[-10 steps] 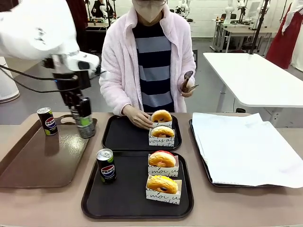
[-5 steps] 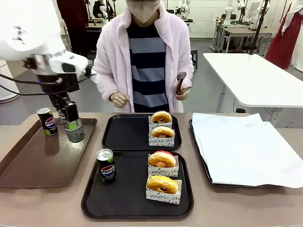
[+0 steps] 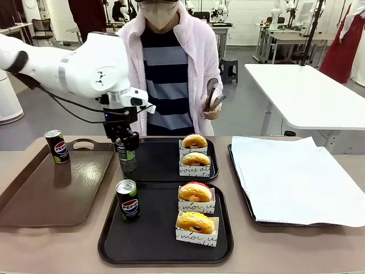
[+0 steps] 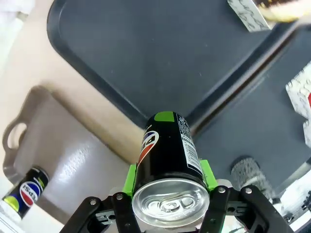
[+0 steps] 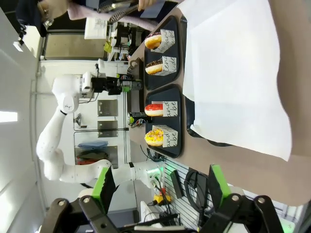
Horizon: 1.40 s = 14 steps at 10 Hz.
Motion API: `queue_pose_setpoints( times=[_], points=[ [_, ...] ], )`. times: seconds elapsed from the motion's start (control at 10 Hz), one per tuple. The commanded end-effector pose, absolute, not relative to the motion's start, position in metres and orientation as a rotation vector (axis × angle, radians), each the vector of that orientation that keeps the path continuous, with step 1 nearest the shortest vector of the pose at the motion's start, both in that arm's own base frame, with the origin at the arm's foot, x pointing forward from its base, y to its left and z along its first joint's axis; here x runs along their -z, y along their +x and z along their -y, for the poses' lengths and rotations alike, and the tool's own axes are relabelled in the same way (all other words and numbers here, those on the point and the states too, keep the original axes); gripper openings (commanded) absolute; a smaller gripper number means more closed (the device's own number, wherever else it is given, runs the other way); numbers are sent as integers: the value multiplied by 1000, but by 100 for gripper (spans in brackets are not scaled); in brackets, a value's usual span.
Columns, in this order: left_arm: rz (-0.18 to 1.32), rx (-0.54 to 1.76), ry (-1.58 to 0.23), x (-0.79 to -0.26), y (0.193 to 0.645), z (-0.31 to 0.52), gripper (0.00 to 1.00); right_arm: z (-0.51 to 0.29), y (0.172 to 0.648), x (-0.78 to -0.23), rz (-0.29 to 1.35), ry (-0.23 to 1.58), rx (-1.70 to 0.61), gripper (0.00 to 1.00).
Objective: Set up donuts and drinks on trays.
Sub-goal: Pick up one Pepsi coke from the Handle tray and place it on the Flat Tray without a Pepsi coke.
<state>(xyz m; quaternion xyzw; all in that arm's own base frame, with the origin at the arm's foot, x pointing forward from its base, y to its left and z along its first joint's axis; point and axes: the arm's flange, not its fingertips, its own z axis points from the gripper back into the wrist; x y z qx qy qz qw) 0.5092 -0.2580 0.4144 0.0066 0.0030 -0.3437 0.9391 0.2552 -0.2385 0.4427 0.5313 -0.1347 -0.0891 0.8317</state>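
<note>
Front view has the black Pepsi can (image 3: 126, 158) pinched in the left gripper (image 3: 126, 155) above the far matte black tray's (image 3: 149, 165) left rim, near tray (image 3: 148, 228) already complete, while the right gripper (image 5: 158, 187) waits with fingers spread.

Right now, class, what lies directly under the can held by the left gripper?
The can hangs over the far black tray's rim beside the brown tray. The spot straight beneath it is that rim.
</note>
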Motion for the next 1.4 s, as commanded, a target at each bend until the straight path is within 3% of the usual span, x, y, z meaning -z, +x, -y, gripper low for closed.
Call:
queue_pose_setpoints(
  times=[0.0,0.5,0.6,1.3],
  points=[
    [-1,698,56,-409,527,281,58,239,256,-443,302,1141,178,100],
    [35,733,24,-380,533,293,58,239,256,-443,302,1141,178,100],
    [35,744,20,-379,534,294,100,239,256,-443,302,1141,178,100],
    [40,776,18,-398,516,292,100,239,256,-443,302,1141,178,100]
  ],
)
